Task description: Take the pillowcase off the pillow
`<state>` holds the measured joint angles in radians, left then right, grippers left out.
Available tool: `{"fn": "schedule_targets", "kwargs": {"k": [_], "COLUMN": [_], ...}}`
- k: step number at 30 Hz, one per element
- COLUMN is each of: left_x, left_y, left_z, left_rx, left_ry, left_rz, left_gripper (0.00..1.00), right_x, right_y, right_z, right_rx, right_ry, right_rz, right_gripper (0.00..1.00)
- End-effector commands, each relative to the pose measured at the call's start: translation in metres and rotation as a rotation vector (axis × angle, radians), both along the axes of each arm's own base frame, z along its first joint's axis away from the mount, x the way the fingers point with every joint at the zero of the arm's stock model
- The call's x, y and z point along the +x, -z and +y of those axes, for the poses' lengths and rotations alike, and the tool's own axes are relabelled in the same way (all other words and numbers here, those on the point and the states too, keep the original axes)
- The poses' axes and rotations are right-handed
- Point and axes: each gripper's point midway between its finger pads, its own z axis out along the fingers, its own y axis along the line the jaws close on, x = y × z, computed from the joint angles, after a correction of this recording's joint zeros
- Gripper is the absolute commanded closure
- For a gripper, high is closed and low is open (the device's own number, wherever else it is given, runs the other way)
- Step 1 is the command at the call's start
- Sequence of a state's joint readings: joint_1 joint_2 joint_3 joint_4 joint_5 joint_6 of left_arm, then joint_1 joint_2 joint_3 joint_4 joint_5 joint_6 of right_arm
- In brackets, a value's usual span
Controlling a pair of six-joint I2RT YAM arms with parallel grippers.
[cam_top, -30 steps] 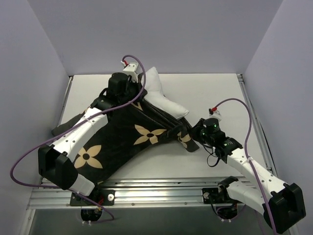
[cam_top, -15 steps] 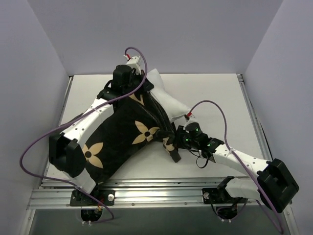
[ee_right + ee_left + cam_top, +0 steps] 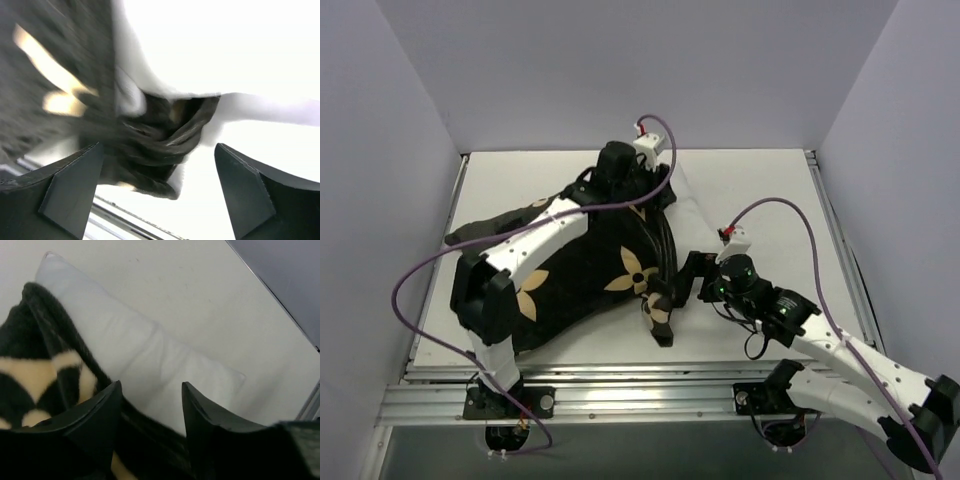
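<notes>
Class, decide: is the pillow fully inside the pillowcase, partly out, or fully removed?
Partly out. The left wrist view shows one white end of the pillow bare beyond the edge of the pillowcase; the rest is covered.

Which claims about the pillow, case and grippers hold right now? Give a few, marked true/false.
1. The right gripper is wide open. True.
2. The pillow is fully out of the pillowcase. False: only one white end shows, and black fabric covers the rest.
3. The pillowcase is plain black. False: it carries tan flower motifs.
4. The left gripper is over the pillow's exposed end. True.
</notes>
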<state>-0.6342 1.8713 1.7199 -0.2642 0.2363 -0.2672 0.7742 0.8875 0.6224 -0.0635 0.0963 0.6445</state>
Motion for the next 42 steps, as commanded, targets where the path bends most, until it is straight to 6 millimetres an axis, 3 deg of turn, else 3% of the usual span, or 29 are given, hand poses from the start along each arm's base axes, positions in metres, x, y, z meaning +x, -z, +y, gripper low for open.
{"fn": "schedule_targets", "kwargs": {"k": [1, 2, 3, 6, 7, 8, 9, 10, 11, 12, 14, 15, 19, 22, 23, 26, 29, 33, 38, 40, 42], "left_x": [-0.030, -0.044, -0.049, -0.069, -0.079, -0.086, -0.095, -0.102, -0.109, -0.118, -0.127, -0.132, -0.123, -0.101, -0.088, -0.049, -0.016, 0.007, -0.003, -0.019, -0.036], "left_y": [-0.047, -0.066, -0.068, -0.066, -0.053, -0.058, -0.034, -0.021, -0.021, 0.010, 0.024, 0.047, 0.079, 0.084, 0.082, 0.068, 0.045, 0.011, -0.020, -0.028, -0.032], "left_z": [0.017, 0.025, 0.033, 0.072, 0.085, 0.103, 0.114, 0.125, 0.140, 0.153, 0.172, 0.181, 0.204, 0.204, 0.213, 0.212, 0.194, 0.179, 0.183, 0.189, 0.190], "left_rx": [0.007, -0.011, -0.007, 0.005, 0.018, 0.016, 0.054, 0.070, 0.069, 0.130, 0.127, 0.163, 0.184, 0.190, 0.191, 0.202, 0.184, 0.126, 0.098, 0.075, 0.047], "left_ry": [-0.027, -0.049, -0.084, -0.261, -0.320, -0.385, -0.412, -0.448, -0.486, -0.513, -0.573, -0.595, -0.663, -0.648, -0.677, -0.673, -0.616, -0.572, -0.549, -0.544, -0.519], "left_rz": [-0.160, -0.192, -0.193, -0.128, -0.051, -0.053, -0.012, 0.029, 0.025, 0.069, 0.095, 0.126, 0.175, 0.175, 0.168, 0.110, 0.036, -0.069, -0.148, -0.161, -0.151], "left_gripper": [0.38, 0.31, 0.19, 0.09, 0.09, 0.08, 0.08, 0.08, 0.09, 0.09, 0.10, 0.10, 0.11, 0.10, 0.09, 0.08, 0.06, 0.04, 0.03, 0.03, 0.04], "right_x": [0.005, 0.007, 0.010, 0.026, 0.030, 0.035, 0.043, 0.049, 0.053, 0.062, 0.072, 0.082, 0.097, 0.092, 0.087, 0.068, 0.053, 0.032, 0.012, 0.010, 0.017], "right_y": [-0.028, -0.032, -0.030, -0.027, -0.025, -0.025, -0.024, -0.022, -0.020, -0.014, -0.006, 0.005, 0.018, 0.023, 0.023, 0.018, 0.017, 0.007, 0.004, -0.001, -0.002], "right_z": [-0.039, -0.044, -0.055, -0.070, -0.073, -0.075, -0.073, -0.074, -0.075, -0.074, -0.073, -0.069, -0.039, -0.016, -0.009, 0.013, 0.027, 0.045, 0.053, 0.046, 0.030], "right_rx": [-0.118, -0.132, -0.170, -0.211, -0.208, -0.209, -0.187, -0.158, -0.155, -0.146, -0.110, -0.097, -0.026, 0.028, 0.040, 0.039, 0.012, 0.062, 0.052, 0.037, -0.004], "right_ry": [0.123, 0.146, 0.182, 0.212, 0.211, 0.196, 0.188, 0.179, 0.172, 0.171, 0.133, 0.110, -0.078, -0.207, -0.238, -0.318, -0.328, -0.322, -0.317, -0.295, -0.206], "right_rz": [-0.054, -0.060, -0.049, -0.029, -0.021, -0.022, -0.029, -0.018, -0.021, -0.020, -0.001, 0.005, -0.006, -0.018, -0.018, -0.033, -0.034, -0.062, -0.064, -0.075, -0.088], "right_gripper": [0.11, 0.10, 0.07, 0.02, 0.02, 0.01, 0.01, 0.00, 0.00, 0.00, 0.00, 0.00, 0.00, 0.00, 0.01, 0.07, 0.11, 0.18, 0.20, 0.20, 0.14]}}
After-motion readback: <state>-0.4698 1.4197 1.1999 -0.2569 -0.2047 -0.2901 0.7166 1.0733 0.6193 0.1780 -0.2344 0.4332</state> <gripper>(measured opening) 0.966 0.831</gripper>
